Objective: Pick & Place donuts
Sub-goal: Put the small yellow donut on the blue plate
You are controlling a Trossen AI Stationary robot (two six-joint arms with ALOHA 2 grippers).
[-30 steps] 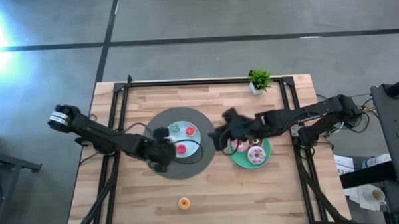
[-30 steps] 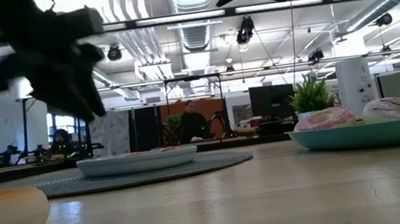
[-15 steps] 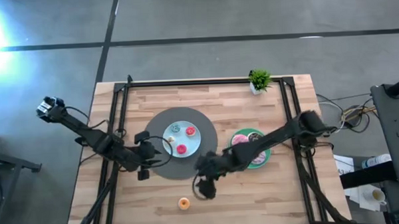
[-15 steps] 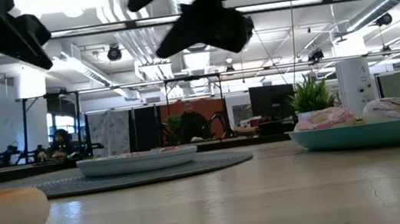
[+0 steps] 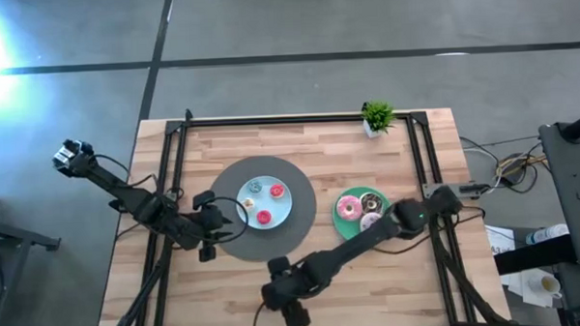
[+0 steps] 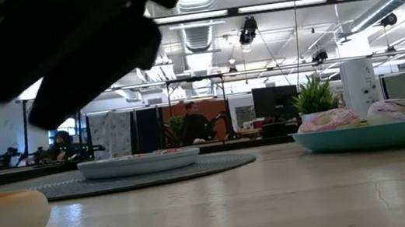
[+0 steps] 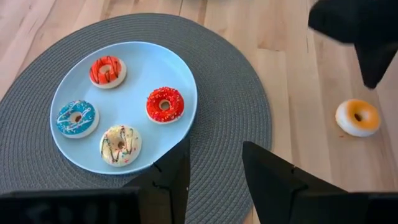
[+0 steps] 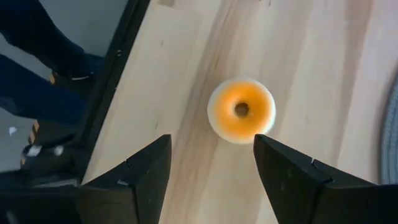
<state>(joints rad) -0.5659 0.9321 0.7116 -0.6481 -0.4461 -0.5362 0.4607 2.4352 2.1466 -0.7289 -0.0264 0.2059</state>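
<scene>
Your left gripper (image 5: 208,245) hangs at the left edge of the round grey mat (image 5: 302,227). In its wrist view the two fingers (image 7: 173,174) stand apart with nothing between them, just short of the light-blue plate (image 7: 180,84) on the mat.

On that plate you have four mini donuts: a blue one (image 7: 77,117), an orange-red striped one (image 7: 107,71), a red sprinkled one (image 7: 165,104) and a white sprinkled one (image 7: 120,145). None of them touches another.

Moving right, your right gripper (image 5: 293,313) is down at the table's (image 5: 420,294) front edge, with its arm reaching in from the right past the green plate (image 5: 342,226). In its wrist view the fingers (image 8: 291,180) are spread wide and hold nothing, and the orange donut (image 8: 241,110) lies flat on the bare wood just ahead of the gap between them, clear of both tips. In the left wrist view you can see the same orange donut off the mat, with the dark right gripper just beside it.

Further right, the green plate holds a bright pink donut (image 5: 349,207), a chocolate one (image 5: 371,201) and a pale pink one (image 5: 368,221), packed close together. A small potted plant (image 5: 375,117) stands at the far edge, right of centre.
</scene>
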